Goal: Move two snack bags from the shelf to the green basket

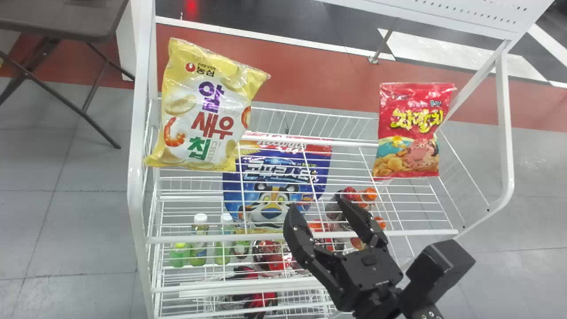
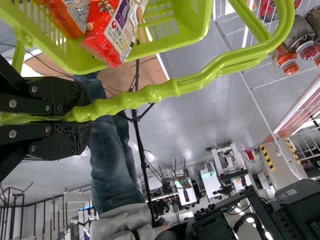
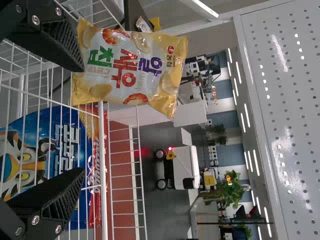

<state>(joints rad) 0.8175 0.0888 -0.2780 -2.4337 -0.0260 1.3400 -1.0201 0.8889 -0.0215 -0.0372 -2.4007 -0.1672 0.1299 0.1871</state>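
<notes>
Beyond and left of my right hand (image 1: 316,206), spread wide, the yellow snack bag (image 1: 201,110) stands roughly upright.

Head view looks down; right wrist view shares the shelf (image 1: 421,232), closer.

The left wrist view's edge cuts off the green basket (image 2: 194,24) and a red packet (image 2: 106,34) inside.

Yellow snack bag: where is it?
Head view, left side: the yellow snack bag is on the wire shelf by its left post, left of the red bag.
</notes>
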